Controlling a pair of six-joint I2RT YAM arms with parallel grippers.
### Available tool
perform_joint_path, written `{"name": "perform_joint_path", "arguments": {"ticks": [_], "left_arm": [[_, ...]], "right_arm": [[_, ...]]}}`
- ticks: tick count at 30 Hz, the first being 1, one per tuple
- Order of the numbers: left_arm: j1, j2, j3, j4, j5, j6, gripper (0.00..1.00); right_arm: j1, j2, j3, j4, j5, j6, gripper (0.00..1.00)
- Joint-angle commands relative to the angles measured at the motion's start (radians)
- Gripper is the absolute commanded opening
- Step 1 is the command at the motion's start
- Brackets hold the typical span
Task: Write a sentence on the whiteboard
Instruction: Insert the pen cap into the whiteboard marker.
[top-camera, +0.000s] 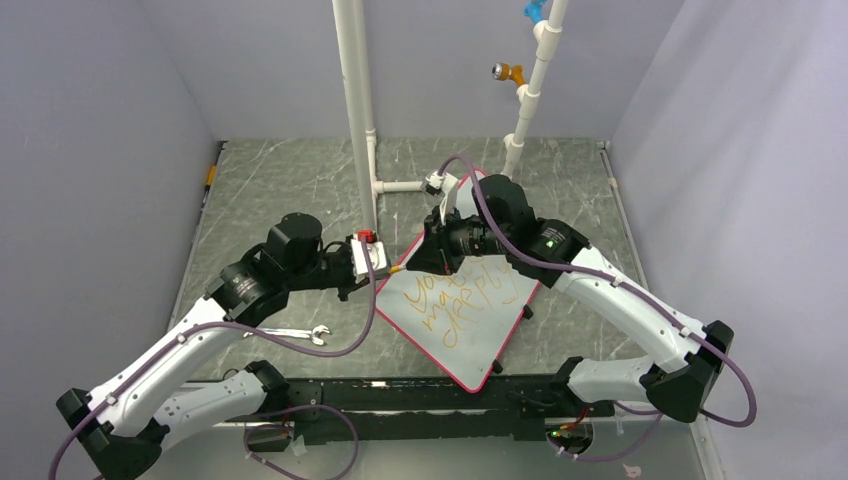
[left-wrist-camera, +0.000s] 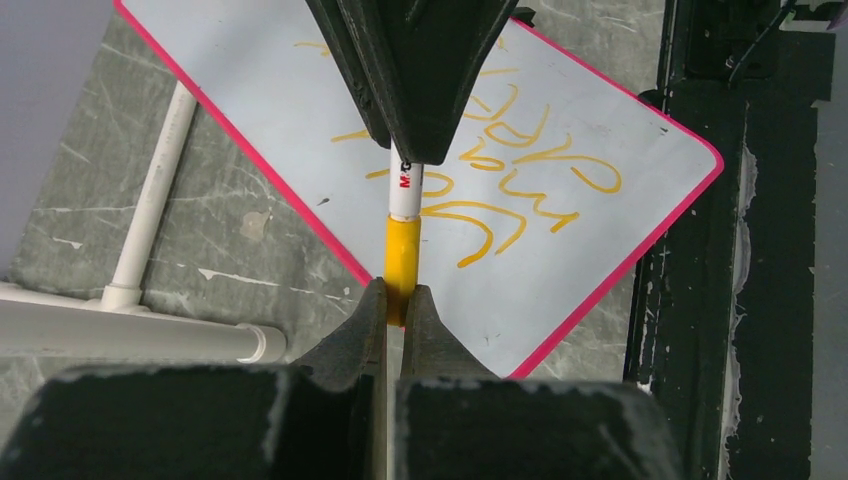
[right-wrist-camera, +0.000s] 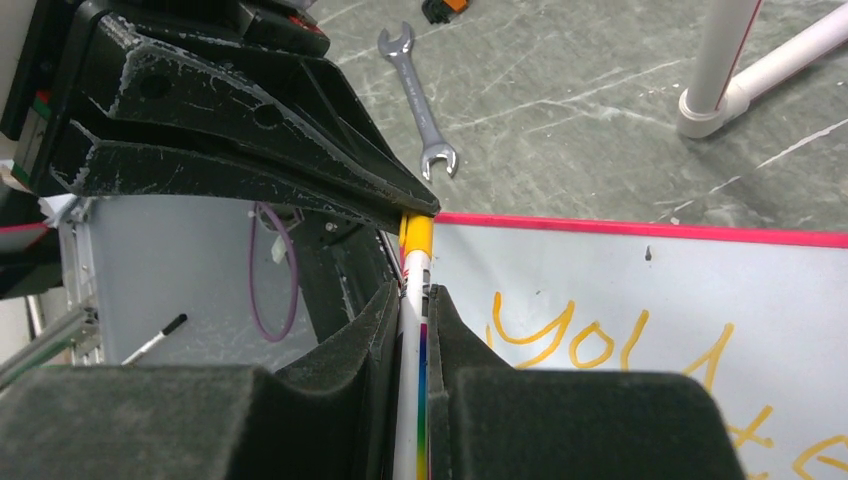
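As the sentence (top-camera: 455, 298) already stood on the whiteboard (top-camera: 480, 345), which lay skewed on the table (top-camera: 300, 190) between the arms, I judged the step to be capping the marker (left-wrist-camera: 406, 190). Left gripper (left-wrist-camera: 402, 300) was pinched shut on the yellow cap (left-wrist-camera: 402, 250); right gripper (right-wrist-camera: 415, 297) was clamped tight on the white barrel (right-wrist-camera: 411, 420). To do it well: keep cap and barrel on one axis, press straight, no twist. The orange-yellow lettering read roughly "You matter"; third line unclear. Of the red print on the barrel, only "M" was legible
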Motion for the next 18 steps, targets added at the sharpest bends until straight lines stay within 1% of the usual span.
{"name": "perform_joint_path", "arguments": {"ticks": [1, 6, 13, 18], "left_arm": [[-0.01, -0.036, 0.003, 0.222, 0.021, -0.035, 0.0], [-0.01, -0.065, -0.011, 0.262, 0.011, -0.05, 0.0], [-0.009, -0.093, -0.027, 0.313, -0.002, -0.069, 0.0], [-0.009, -0.113, -0.04, 0.343, -0.017, -0.076, 0.0]], "right_arm": [[0.026, 0.025, 0.023, 0.124, -0.038, 0.117, 0.0], [0.031, 0.033, 0.029, 0.169, -0.054, 0.233, 0.0], [0.047, 0.05, 0.039, 0.179, -0.026, 0.326, 0.0], [0.069, 0.071, 0.036, 0.216, 0.003, 0.395, 0.0]]}}
